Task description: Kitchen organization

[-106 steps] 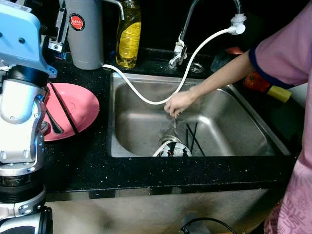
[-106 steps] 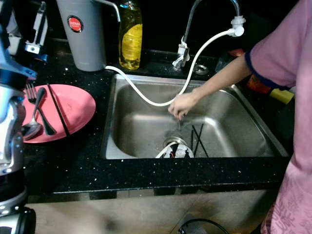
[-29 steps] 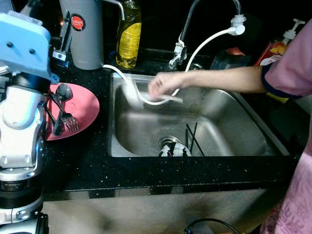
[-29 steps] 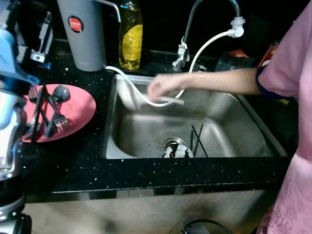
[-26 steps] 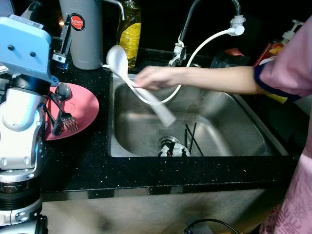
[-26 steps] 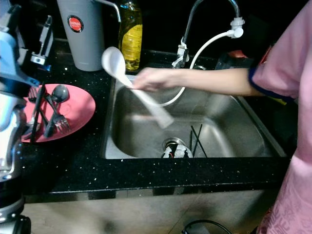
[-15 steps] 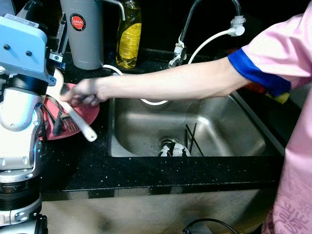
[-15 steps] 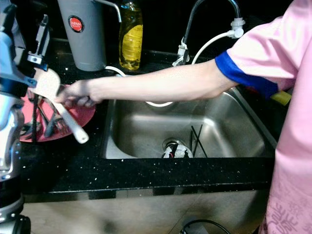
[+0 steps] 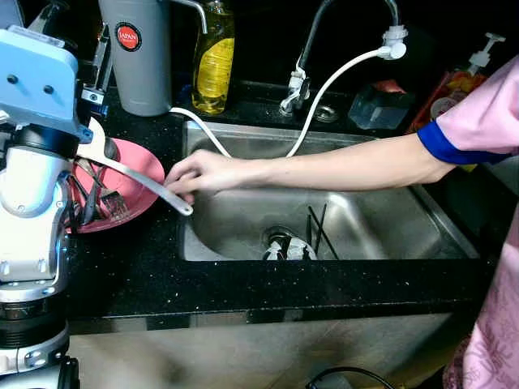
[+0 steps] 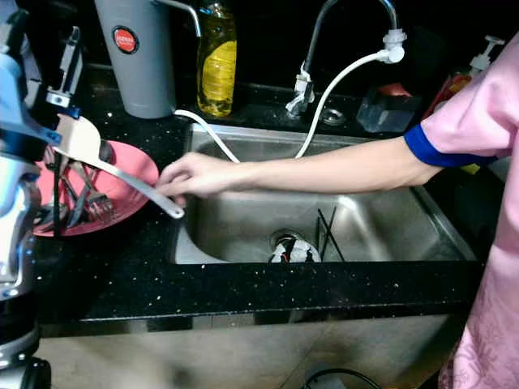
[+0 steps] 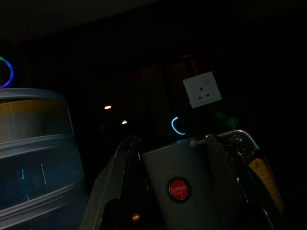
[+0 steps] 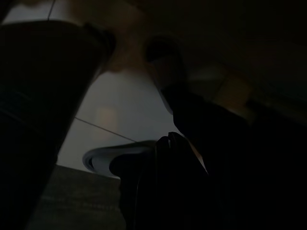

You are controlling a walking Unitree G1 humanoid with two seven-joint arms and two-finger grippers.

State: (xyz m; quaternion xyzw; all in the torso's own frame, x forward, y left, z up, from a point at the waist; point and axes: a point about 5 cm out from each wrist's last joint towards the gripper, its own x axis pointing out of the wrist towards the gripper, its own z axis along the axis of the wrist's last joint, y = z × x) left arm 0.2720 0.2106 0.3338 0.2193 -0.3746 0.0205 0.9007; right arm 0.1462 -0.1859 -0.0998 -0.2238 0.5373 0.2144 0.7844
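Spread apart, the left gripper's (image 11: pixel 168 191) two fingers are framing one grey canister (image 11: pixel 184 189) at 12 o'clock; the right gripper's jaws I cannot tell in the dark. One person's hand (image 9: pixel 195 172) is touching one white ladle (image 9: pixel 134 172) overhanging the pink plate's (image 9: pixel 142 162) 3 o'clock rim, two black chopsticks (image 9: pixel 318 231) lying in the one sink (image 9: pixel 389 235).

Landmark: steel sink (image 9: pixel 235 227), set in a black speckled countertop (image 9: pixel 243 284).
- Behind the sink, centre: curved faucet (image 9: pixel 312 40). A white hose (image 9: pixel 332 81) runs from its spout down across the sink's back rim and off toward the back left corner.
- Behind the sink's back left corner: yellow dish soap bottle (image 9: pixel 214 57), upright. Just beside it, further left: grey canister (image 9: pixel 138 65) with a round red "JAPAN" label.
- Behind the sink's back right corner: dark translucent container (image 9: pixel 377 105); further right, a pump dispenser (image 9: pixel 478 61).
- Sink floor: round drain strainer (image 9: pixel 284 243), contents unclear.
- Left wrist view: white wall socket (image 11: pixel 202 89) on the dark wall above the canister.
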